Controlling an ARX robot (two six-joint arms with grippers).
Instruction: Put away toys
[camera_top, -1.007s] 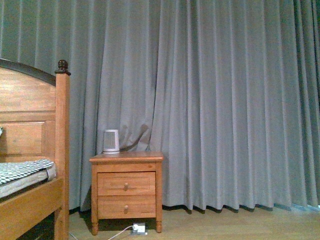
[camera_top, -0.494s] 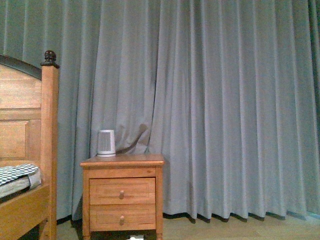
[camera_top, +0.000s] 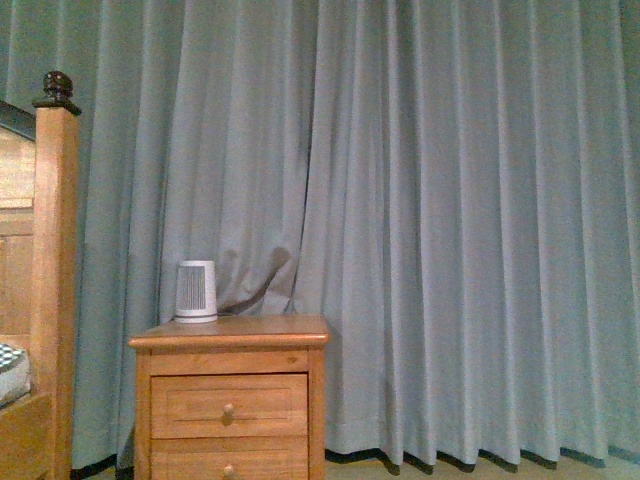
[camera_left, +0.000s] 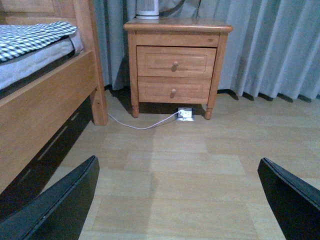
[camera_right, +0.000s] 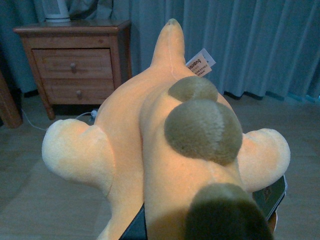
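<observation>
Pinching the orange plush toy (camera_right: 165, 125) mid-body, the right gripper (camera_right: 207, 210) holds it above the floor (camera_right: 25, 200). Left gripper (camera_left: 177, 165) fingers spread, empty. Likely soft, light, compressible: grasp the thick torso, not the fins.

A nightstand (camera_top: 230, 400) stood against grey curtains (camera_top: 450, 220), a small white appliance (camera_top: 196, 291) on top, a bed (camera_left: 40, 95) just beside, a power strip (camera_left: 185, 114) on the floor below.

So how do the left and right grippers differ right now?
The left gripper is open, jaws spread wide; the right gripper is shut on the orange plush toy. The left gripper holds nothing, and only bare wooden floor shows between its fingers; the right gripper's view is mostly filled by the toy. Both face the nightstand by the grey curtain.
</observation>
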